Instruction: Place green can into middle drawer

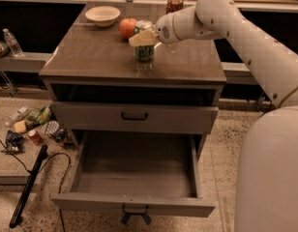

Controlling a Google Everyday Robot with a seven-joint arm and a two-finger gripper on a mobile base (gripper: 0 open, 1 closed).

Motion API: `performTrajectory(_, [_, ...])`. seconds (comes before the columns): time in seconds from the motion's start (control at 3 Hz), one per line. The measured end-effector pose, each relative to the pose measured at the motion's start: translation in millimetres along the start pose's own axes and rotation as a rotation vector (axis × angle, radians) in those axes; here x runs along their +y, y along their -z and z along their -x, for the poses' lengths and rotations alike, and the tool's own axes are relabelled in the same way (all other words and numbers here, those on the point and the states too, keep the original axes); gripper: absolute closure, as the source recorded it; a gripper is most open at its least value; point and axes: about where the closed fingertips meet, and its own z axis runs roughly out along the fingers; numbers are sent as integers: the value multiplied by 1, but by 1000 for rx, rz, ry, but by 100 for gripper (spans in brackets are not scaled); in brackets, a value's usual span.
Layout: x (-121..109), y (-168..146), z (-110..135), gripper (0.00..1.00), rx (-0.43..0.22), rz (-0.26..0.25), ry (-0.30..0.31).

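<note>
The white arm [245, 33] reaches in from 3 o'clock. Below the worktop [91, 57], the middle drawer [134, 204] stands pulled out. The gripper [142, 37] sits against the top of the green can [144, 53], which stands upright mid-worktop; whether the gripper clasps it, I cannot tell. An apple [128, 28] lies at the can's 10 o'clock.

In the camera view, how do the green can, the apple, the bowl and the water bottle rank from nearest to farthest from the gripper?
The gripper is at the top of the green can, over the cabinet top.
1. Green can: right at the gripper.
2. Apple: just behind the can, toward the picture's left.
3. Bowl: farther back, at the cabinet's rear corner.
4. Water bottle: off the cabinet, at the picture's far left.
</note>
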Motion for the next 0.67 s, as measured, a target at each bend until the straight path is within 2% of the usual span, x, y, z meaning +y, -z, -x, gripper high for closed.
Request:
performTrajectory(0.33, [4, 16, 1, 69, -14, -12, 5])
performTrajectory(0.67, [18, 87, 3, 99, -46, -116, 9])
